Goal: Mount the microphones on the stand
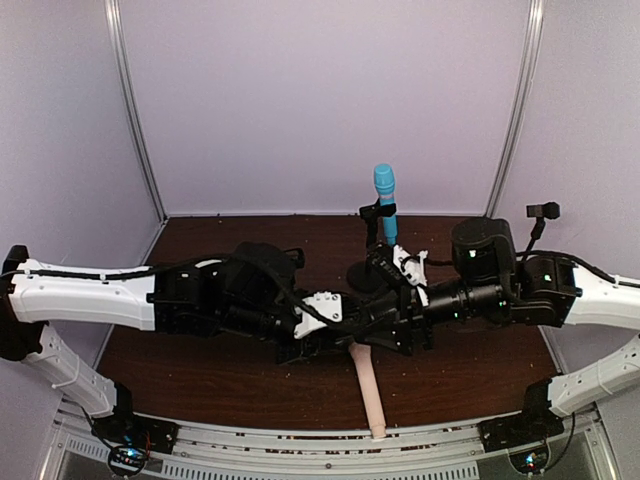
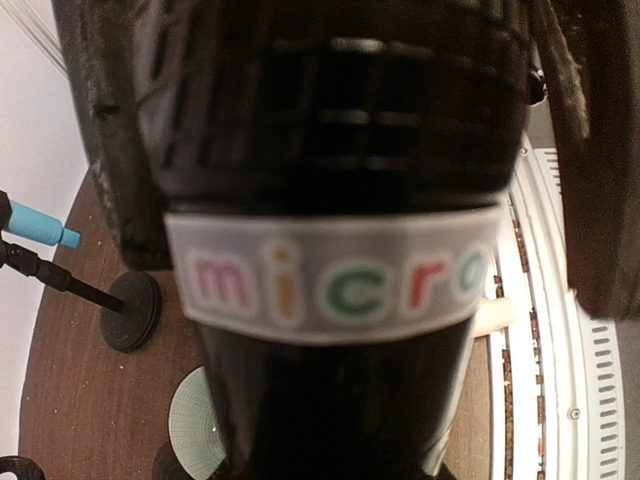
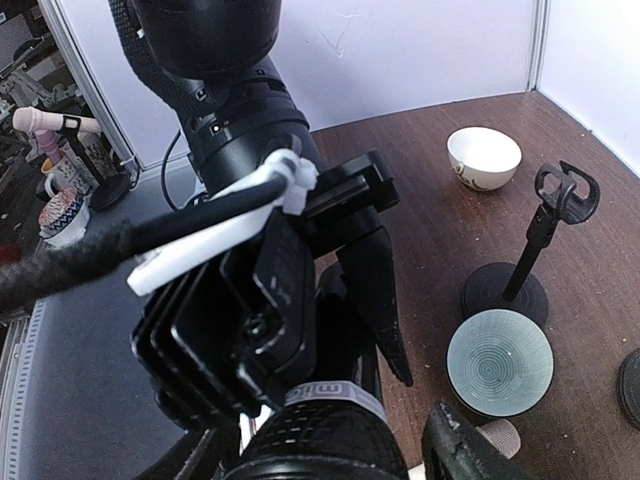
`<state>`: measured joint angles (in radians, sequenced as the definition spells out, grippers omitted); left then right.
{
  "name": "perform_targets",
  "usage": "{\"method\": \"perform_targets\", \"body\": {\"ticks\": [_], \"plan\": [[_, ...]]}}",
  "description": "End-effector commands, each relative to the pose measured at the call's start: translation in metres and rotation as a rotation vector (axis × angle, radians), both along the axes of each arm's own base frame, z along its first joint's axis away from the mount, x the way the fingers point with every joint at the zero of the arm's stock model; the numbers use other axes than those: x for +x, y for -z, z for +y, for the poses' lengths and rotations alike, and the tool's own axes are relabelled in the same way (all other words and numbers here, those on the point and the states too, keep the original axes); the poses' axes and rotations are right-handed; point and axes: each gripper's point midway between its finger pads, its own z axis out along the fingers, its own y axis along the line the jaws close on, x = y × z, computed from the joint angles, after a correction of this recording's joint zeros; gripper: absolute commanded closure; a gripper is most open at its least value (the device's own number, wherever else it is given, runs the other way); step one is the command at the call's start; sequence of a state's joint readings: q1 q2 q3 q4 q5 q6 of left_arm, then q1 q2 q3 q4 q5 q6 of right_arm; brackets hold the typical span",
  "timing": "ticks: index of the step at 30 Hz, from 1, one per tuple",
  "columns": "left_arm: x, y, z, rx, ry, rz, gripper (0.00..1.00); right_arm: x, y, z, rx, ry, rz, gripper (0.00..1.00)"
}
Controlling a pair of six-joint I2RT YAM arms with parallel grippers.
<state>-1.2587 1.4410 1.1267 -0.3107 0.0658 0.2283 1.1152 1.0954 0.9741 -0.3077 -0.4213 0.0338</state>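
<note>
Pale lilac walls, dark wooden table

The dark brown wooden table carries a pale pink-beige microphone lying flat at 6 o'clock, its length running out to the near edge. Just past the middle, toward 12 o'clock, sits a round black stand base. In the right wrist view a second stand rests on its own black base. A white bowl sits at its 12 o'clock, apart from it, and a pale green ringed disc lies just beside it at 6 o'clock.
</note>
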Motion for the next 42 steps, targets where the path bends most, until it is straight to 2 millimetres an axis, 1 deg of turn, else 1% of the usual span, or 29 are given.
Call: {"method": "perform_targets", "body": {"ticks": [1, 6, 12, 13, 14, 17, 18, 20, 22, 23, 25, 27, 29, 31, 32, 34, 36, 38, 39, 42], "plan": [[-0.003, -0.016, -0.012, -0.045, 0.037, -0.012, 0.81, 0.003, -0.015, -0.001, 0.023, 0.017, -0.041, 0.37], [-0.004, -0.013, -0.014, -0.038, 0.043, -0.007, 0.81, 0.005, -0.017, -0.004, 0.03, 0.031, -0.057, 0.37], [-0.001, -0.017, -0.016, -0.043, 0.035, -0.017, 0.8, 0.005, -0.008, -0.004, -0.008, 0.029, -0.045, 0.56], [0.001, -0.018, -0.016, -0.043, 0.024, -0.02, 0.78, 0.005, -0.007, -0.004, -0.012, 0.028, -0.044, 0.58], [0.004, -0.018, -0.015, -0.042, 0.007, -0.025, 0.72, 0.005, -0.006, -0.004, -0.014, 0.027, -0.042, 0.61], [0.019, -0.023, -0.011, -0.064, -0.084, -0.063, 0.48, 0.005, -0.007, -0.008, -0.016, 0.034, -0.046, 0.66], [0.025, -0.026, -0.009, -0.079, -0.119, -0.079, 0.43, 0.005, -0.007, -0.009, -0.018, 0.042, -0.051, 0.67], [0.038, -0.035, 0.0, -0.118, -0.204, -0.121, 0.34, 0.009, -0.009, -0.015, -0.022, 0.072, -0.067, 0.72], [0.052, -0.043, 0.013, -0.147, -0.303, -0.157, 0.26, 0.015, -0.011, -0.022, -0.028, 0.111, -0.083, 0.8], [0.059, -0.047, 0.021, -0.16, -0.358, -0.175, 0.24, 0.018, -0.011, -0.026, -0.031, 0.133, -0.09, 0.85], [0.077, -0.048, 0.039, -0.172, -0.488, -0.206, 0.19, 0.026, -0.011, -0.035, -0.036, 0.181, -0.103, 0.93], [0.093, -0.049, 0.056, -0.175, -0.601, -0.223, 0.17, 0.035, -0.013, -0.045, -0.032, 0.243, -0.118, 1.0], [0.102, -0.046, 0.069, -0.191, -0.671, -0.21, 0.17, 0.044, -0.015, -0.056, -0.03, 0.309, -0.138, 1.0], [0.11, -0.047, 0.08, -0.251, -0.721, -0.192, 0.16, 0.056, -0.017, -0.068, -0.023, 0.393, -0.165, 1.0], [0.114, -0.044, 0.084, -0.271, -0.74, -0.186, 0.16, 0.062, -0.02, -0.075, -0.013, 0.44, -0.18, 1.0], [0.122, -0.038, 0.093, -0.303, -0.782, -0.181, 0.16, 0.075, -0.025, -0.092, 0.008, 0.556, -0.205, 1.0], [0.131, -0.032, 0.103, -0.341, -0.833, -0.168, 0.16, 0.083, -0.031, -0.11, 0.044, 0.658, -0.216, 1.0], [0.137, -0.027, 0.105, -0.386, -0.835, -0.146, 0.17, 0.083, -0.033, -0.119, 0.08, 0.688, -0.221, 1.0], [0.139, -0.022, 0.105, -0.397, -0.827, -0.134, 0.17, 0.081, -0.031, -0.121, 0.085, 0.684, -0.224, 1.0], [0.149, -0.014, 0.102, -0.43, -0.819, -0.1, 0.19, 0.079, -0.025, -0.123, 0.068, 0.677, -0.225, 1.0]]}}
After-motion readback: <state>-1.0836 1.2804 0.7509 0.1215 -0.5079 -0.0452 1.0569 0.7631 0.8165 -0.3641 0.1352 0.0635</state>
